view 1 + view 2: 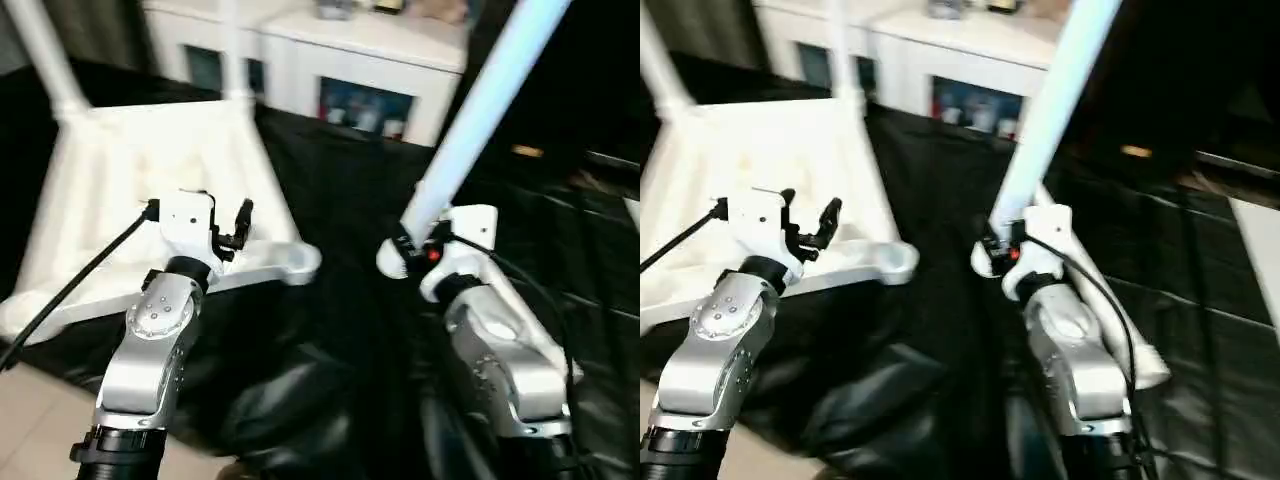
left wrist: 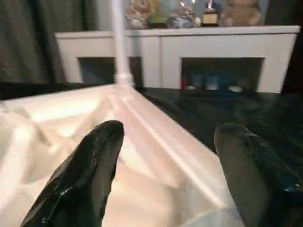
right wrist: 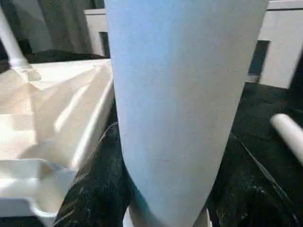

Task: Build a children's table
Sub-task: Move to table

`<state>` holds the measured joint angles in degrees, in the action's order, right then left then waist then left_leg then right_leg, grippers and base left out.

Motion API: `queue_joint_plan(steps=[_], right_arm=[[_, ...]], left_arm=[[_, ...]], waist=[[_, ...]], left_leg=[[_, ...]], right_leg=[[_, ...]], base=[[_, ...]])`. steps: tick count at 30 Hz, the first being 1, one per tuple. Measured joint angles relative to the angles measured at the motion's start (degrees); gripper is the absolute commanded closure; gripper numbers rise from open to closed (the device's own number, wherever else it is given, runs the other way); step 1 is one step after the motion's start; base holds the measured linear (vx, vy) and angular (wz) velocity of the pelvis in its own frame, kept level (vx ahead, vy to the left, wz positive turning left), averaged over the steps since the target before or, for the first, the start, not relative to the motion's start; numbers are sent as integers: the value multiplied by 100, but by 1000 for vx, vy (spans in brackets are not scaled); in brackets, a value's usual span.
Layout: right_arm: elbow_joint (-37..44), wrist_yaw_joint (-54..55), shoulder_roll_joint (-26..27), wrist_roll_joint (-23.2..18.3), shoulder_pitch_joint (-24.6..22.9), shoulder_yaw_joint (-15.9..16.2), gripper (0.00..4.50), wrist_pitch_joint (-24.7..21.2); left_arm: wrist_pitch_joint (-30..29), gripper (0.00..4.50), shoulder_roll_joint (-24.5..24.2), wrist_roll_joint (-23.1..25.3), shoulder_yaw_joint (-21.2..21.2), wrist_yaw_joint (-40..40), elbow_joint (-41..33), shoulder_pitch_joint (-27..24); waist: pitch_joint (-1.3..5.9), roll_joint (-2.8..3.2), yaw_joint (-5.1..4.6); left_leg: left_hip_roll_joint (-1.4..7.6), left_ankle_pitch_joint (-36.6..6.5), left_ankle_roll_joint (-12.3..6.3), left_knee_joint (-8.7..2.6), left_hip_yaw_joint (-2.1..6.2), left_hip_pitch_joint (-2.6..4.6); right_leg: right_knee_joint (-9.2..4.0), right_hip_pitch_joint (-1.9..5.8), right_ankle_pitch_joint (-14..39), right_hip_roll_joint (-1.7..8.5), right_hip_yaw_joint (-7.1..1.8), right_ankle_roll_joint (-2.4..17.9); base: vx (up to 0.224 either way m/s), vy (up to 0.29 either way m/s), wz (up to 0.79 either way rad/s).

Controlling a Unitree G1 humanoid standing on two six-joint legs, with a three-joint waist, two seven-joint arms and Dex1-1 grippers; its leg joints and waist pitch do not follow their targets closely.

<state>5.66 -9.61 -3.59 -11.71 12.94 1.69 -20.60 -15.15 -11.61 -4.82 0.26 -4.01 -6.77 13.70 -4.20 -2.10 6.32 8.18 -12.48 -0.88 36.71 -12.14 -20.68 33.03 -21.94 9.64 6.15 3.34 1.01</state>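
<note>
I have the right hand (image 1: 405, 250) clenched around the thick end of a loose leg (image 1: 480, 110), which slants up and away from it toward the cabinet (image 1: 370, 60) at the back. The left hand (image 1: 228, 228) is released, its two fingers (image 2: 90, 165) spread over the near edge of the tabletop (image 1: 150, 180). The tabletop lies upside down on the black sheet (image 1: 350, 330), ribs up, and two legs already stand in its far corners, one on the far left (image 1: 45, 55) and one nearer the cabinet (image 1: 232, 50). The near corner socket (image 1: 295, 262) sits between my two hands and looks unfilled. My worry is the long leg: I'm holding it close to one end, so most of its weight hangs far out, and I think it could twist in the grip as I swing it round to the socket. Its far end might also strike the cabinet or the standing legs. Since the left hand grips nothing, the tabletop may slide on the slick sheet when I press the leg in. Another leg (image 3: 289, 132) lies on the sheet beside my right hand, and I could knock it.
</note>
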Motion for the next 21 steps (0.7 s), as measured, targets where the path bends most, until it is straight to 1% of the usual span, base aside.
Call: queue_joint_plan(steps=[2, 3, 4, 5, 6, 7, 8, 9, 10, 11, 12, 13, 14, 15, 16, 17, 18, 19, 20, 21], right_arm=[[-28, -35, -5, 1, 9, -10, 264, 5], [-31, -46, -4, 1, 9, -9, 264, 11], [-38, -61, 3, 1, 11, -5, 264, 14], [-55, -77, 21, 0, 37, 3, 264, 18], [-75, -84, 66, -2, 70, 24, 264, 35], [-90, -85, 69, -2, 61, 34, 264, 63], [-120, -84, 65, -1, 55, 32, 264, 72], [-118, -83, 52, -1, 62, 14, 264, 92], [-117, -84, 12, 1, 103, -7, 264, 110], [-129, -82, -12, 2, 58, -65, 264, 118], [-199, -80, -43, 6, 45, -118, 264, 103], [-205, -83, -41, 6, 16, -121, 264, 98], [-198, -83, -24, 3, 14, -128, 264, 99], [-188, -83, -42, 3, 16, -142, 264, 102], [-203, -82, -32, 6, 7, -151, 264, 96], [-203, -80, -3, 5, 8, -145, 264, 96], [-198, -71, 59, 3, 44, -127, 264, 98], [-198, -58, 65, 7, 45, -128, 264, 105], [-198, -34, 56, 10, 44, -135, 264, 106], [-198, -13, 38, 12, 55, -148, 264, 114]], left_arm=[[71, 98, 1, 26, -9, 0, 36, 24], [84, 98, 0, 49, -7, 0, 44, 32], [95, 98, -4, 67, 2, 0, 50, 33], [118, 98, -19, 78, 40, -1, 63, 34], [143, 98, -42, 97, 105, -3, 106, 50], [159, 98, -51, 113, 144, -6, 154, 73], [168, 98, -60, 119, 151, -11, 178, 79], [184, 98, -69, 119, 149, -21, 186, 104], [206, 98, -50, 120, 155, -22, 196, 146], [207, 98, 9, 121, 66, -34, 226, 190], [233, 98, 59, 122, -31, -60, 222, 146], [235, 98, 45, 124, -43, -67, 234, 141], [252, 98, 33, 129, -40, -68, 234, 184], [267, 98, 43, 132, -64, -70, 226, 250], [283, 98, 39, 145, -67, -74, 218, 250], [270, 98, 23, 170, -67, -80, 229, 220], [252, 98, 4, 166, -30, -108, 235, 215], [242, 98, 1, 124, -8, -163, 233, 231], [230, 98, -2, 106, 2, -200, 217, 235], [197, 98, 7, 101, 14, -201, 211, 240]], waist=[[-6, 10, -1], [-14, 43, -21], [-16, 68, -64], [-17, 74, -144], [-15, 70, -280], [-13, 62, -353], [13, 6, -393], [66, -150, -341], [105, -284, -300], [70, -222, -172], [68, -135, -29], [79, -100, 7], [88, -85, -12], [101, -41, -37], [74, -53, -129], [69, -29, -189], [84, 14, -268], [95, 18, -323], [113, 1, -370], [114, 2, -414]], left_leg=[[-68, -35, -93, 17, -63, 25], [-99, -55, -166, 34, -85, 35], [-123, -55, -236, 28, -95, 40], [-161, -47, -293, 8, -119, 35], [-181, -32, -335, -15, -186, 9], [-193, -25, -344, -53, -247, 4], [-198, -19, -334, -137, -423, 29], [-200, 33, -246, -258, -847, 75], [-231, 67, -136, -221, -1032, 64], [-235, -170, 247, 167, -858, -50], [-421, -331, 341, 810, 142, -214], [-485, -328, 348, 1011, 665, -169], [-389, -330, 346, 822, 871, -68], [-237, -414, 428, 468, 909, 54], [-139, -406, 523, 392, 693, 93], [-106, -377, 439, 318, 505, 94], [-89, -340, 345, 278, 424, 42], [-92, -304, 285, 263, 424, 19], [-103, -290, 261, 262, 422, -18], [-109, -276, 252, 261, 424, -65]], right_leg=[[-67, 60, 0, 100, -9, -40], [-149, 119, 21, 125, -9, -91], [-217, 135, 59, 128, 0, -148], [-163, 124, 202, 127, 47, -103], [303, 9, 436, 134, 158, -4], [687, -28, 484, 93, 356, 2], [800, -38, 506, 22, 492, 41], [724, 7, 613, -30, 533, 199], [635, -4, 578, -62, 359, 124], [632, -65, 500, -81, 193, 6], [650, -62, 434, -125, -13, -66], [637, -85, 394, -126, -130, -117], [612, -114, 338, -153, -244, -177], [588, -154, 269, -248, -395, -222], [510, -209, 237, -329, -643, -262], [498, -299, 367, -360, -671, -80], [598, -296, 508, -282, -374, 141], [609, -254, 493, -273, -173, 207], [523, -138, 427, -283, -61, 313], [375, -78, 234, -289, -41, 281]], base=[[-57, 185, 9], [-74, 214, 3], [-74, 214, 3], [-81, 233, 7], [-78, 188, 10], [-78, 188, 10], [-68, 109, 3], [-53, 49, -29], [-53, 49, -29], [-23, 107, -55], [-4, 207, -80], [-4, 207, -80], [-57, 213, -67], [-123, 216, -27], [-123, 216, -27], [-142, 205, -36], [-125, 211, -27], [-125, 211, -27], [-80, 184, -4], [-54, 112, 0]])
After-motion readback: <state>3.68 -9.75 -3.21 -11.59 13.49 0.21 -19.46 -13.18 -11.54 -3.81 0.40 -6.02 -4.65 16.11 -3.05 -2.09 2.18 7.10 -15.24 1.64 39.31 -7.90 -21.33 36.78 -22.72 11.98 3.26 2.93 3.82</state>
